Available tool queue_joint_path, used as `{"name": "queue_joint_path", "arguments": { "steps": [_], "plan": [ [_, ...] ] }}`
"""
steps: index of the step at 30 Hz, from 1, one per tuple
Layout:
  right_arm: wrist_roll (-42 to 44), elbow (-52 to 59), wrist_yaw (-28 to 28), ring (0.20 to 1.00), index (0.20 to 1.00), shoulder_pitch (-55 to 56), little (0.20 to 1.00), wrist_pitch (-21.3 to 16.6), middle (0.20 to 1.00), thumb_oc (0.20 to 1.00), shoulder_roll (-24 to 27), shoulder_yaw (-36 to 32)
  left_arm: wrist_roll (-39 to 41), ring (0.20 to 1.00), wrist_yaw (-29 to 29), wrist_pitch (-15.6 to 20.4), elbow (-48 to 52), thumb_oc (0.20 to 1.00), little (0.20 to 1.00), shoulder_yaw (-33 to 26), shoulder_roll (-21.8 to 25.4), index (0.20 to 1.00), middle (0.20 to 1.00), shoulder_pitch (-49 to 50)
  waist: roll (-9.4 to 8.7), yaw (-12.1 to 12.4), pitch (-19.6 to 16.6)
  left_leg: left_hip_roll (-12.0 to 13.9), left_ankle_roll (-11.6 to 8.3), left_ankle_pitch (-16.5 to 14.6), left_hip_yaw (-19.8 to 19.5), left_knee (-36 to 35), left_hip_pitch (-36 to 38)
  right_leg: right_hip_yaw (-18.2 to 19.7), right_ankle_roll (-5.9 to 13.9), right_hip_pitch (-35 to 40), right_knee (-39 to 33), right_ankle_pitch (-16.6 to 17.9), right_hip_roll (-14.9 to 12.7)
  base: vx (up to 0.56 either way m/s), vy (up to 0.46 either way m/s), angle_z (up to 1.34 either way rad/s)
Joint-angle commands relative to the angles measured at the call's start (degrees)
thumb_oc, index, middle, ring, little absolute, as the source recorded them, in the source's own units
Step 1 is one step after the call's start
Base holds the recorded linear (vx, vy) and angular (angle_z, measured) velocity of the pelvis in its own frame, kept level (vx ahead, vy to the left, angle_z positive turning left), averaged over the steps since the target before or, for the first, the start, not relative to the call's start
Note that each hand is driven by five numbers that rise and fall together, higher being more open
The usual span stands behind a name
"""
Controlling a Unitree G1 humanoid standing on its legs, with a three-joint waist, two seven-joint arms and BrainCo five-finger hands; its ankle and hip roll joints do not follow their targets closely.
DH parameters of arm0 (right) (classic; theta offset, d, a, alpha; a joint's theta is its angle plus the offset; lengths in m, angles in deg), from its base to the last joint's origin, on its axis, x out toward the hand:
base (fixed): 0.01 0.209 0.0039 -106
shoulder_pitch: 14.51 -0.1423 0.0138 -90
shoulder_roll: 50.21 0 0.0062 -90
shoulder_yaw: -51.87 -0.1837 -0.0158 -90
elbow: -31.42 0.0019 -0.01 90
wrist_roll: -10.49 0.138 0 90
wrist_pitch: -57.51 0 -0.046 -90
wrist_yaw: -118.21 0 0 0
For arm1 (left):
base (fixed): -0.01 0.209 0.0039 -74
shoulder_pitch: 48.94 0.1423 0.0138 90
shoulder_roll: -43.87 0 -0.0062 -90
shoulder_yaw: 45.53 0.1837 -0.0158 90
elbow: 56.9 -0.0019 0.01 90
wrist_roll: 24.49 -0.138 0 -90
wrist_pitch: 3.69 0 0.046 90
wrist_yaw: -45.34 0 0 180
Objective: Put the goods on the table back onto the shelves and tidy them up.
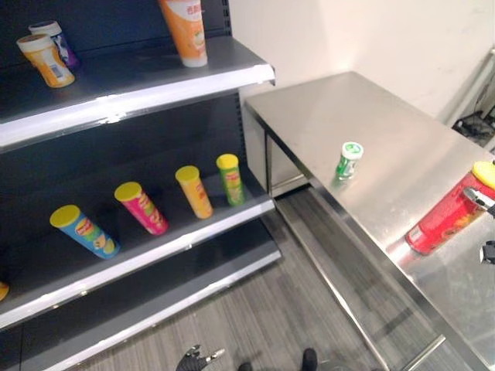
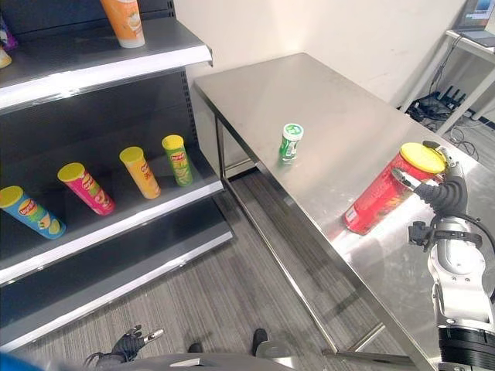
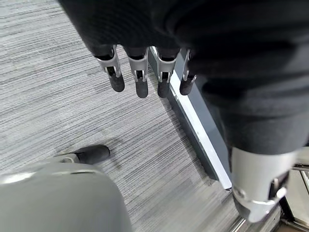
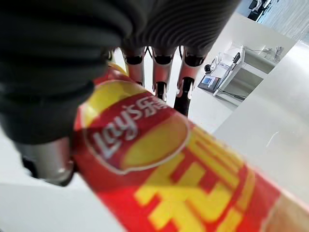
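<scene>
right robot hand grips the tilted red can near its yellow lid.

This looks like a small shop set up in a room. Dark shelves hold rows of bright snack cans, like in a store. Beside them stands a shiny metal table on a grey striped floor.
</scene>
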Motion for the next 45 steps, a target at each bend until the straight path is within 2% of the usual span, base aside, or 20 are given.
{"name": "queue_joint_path", "arguments": {
  "steps": [1, 10, 19, 24, 33, 42, 45],
  "plan": [
    [-2.3, 0.7, -1.9, 0.200, 0.200, -4.8, 0.200, -2.6, 0.200, 0.200, 4.4, -1.6, 0.4, 1.000, -0.3, 1.8, -4.0, 1.000, 1.000, 0.7, 2.7, 1.000, 1.000, -3.9, -0.81, 0.7, 0.0, 8.0, -6.45, -1.0, 1.5, 3.6, -1.2, -4.4, 5.68, 3.4, 2.2, -7.0, -6.2, 0.00, 0.000, 0.00],
    [-4.7, 3.4, -4.5, 0.200, 0.200, -4.7, 0.200, -3.4, 0.200, 0.200, 4.2, -3.9, -0.3, 1.000, -0.7, 2.0, -4.3, 1.000, 1.000, 0.6, 2.7, 1.000, 1.000, -4.3, -0.76, 0.4, -0.2, 8.0, -6.39, -1.1, 1.6, 3.4, -1.0, -4.4, 5.76, 3.4, 2.2, -7.0, -6.2, 0.00, 0.000, 0.00],
    [-4.9, 9.7, -7.4, 0.200, 0.200, -8.0, 0.200, -6.0, 0.200, 0.200, 6.6, -7.4, -1.1, 1.000, -1.2, 2.3, -4.4, 1.000, 1.000, 1.1, 3.3, 1.000, 1.000, -5.0, -0.78, 0.2, -0.4, 7.9, -6.31, -0.8, 1.7, 3.6, -1.3, -4.2, 5.76, 3.0, 2.3, -6.7, -6.3, -0.01, -0.001, 0.00],
    [-3.0, 12.7, -5.1, 0.200, 0.200, -11.1, 0.200, -6.8, 0.200, 0.200, 7.4, -5.1, -0.9, 1.000, -0.7, 2.5, -4.1, 1.000, 1.000, 1.6, 3.6, 1.000, 1.000, -5.2, -0.77, 0.5, -0.6, 8.1, -6.53, -1.3, 1.7, 3.8, -0.9, -4.2, 5.78, 3.5, 2.2, -7.3, -6.2, -0.01, -0.002, 0.00],
    [-1.5, 16.2, -0.3, 0.200, 0.200, -17.4, 0.200, -7.1, 0.200, 0.200, 8.7, 3.1, -0.5, 1.000, -0.5, 2.9, -3.5, 1.000, 1.000, 1.8, 4.0, 1.000, 1.000, -5.5, -0.55, 1.8, -0.6, 8.4, -6.84, -1.1, 1.1, 4.2, -1.1, -4.7, 5.39, 4.0, 2.6, -7.8, -6.0, 0.00, -0.013, 0.01],
    [1.2, 17.1, 0.8, 0.200, 0.200, -20.7, 0.200, -7.6, 0.200, 0.200, 10.0, 5.7, 0.6, 1.000, -0.6, 3.1, -3.3, 1.000, 1.000, 1.3, 4.1, 1.000, 1.000, -5.0, -0.24, 2.9, 0.1, 9.2, -7.49, -0.7, -0.8, 5.9, -2.5, -5.5, 4.39, 4.2, 3.1, -8.8, -5.1, -0.02, -0.056, 0.08],
    [4.3, 19.3, 2.2, 0.200, 0.200, -21.1, 0.200, -8.4, 0.200, 0.200, 10.1, 5.0, 1.2, 1.000, -0.2, 3.1, -3.4, 1.000, 1.000, 1.2, 4.1, 1.000, 1.000, -4.4, 0.19, 3.4, 0.6, 10.4, -8.46, 0.5, -2.7, 6.5, -3.9, -6.2, 3.25, 4.6, 2.9, -9.7, -3.6, -0.05, -0.122, 0.22]
  ]
}}
